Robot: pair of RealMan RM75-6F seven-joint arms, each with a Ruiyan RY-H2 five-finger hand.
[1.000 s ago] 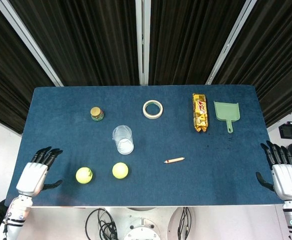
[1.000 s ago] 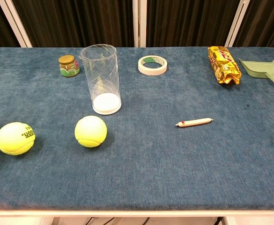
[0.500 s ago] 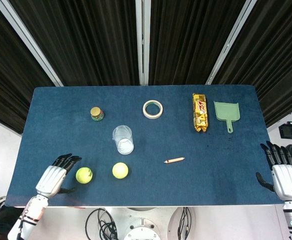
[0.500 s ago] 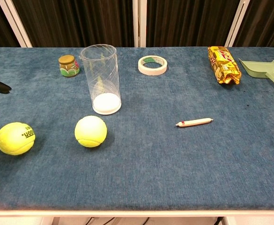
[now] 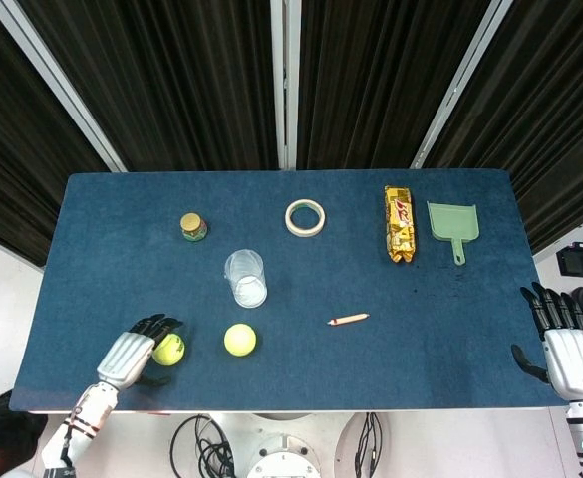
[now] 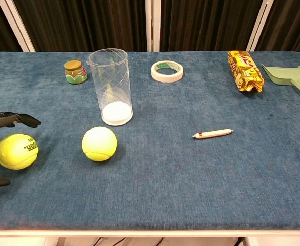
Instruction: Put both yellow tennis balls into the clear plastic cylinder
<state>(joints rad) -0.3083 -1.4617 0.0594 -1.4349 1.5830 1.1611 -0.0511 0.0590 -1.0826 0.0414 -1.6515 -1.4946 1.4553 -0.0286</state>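
Your left hand, fingers spread and empty, brackets the near fuzzy yellow tennis ball on the desk; close off-centre and it may roll away from your hand, beyond the upright clear plastic cylinder.

The table is wearing a matt, napped blue cloth, and both tennis balls are showing fuzzy yellow felt. The clear plastic cylinder is looking smooth and glossy, while the snack packet is glinting like crinkled foil.
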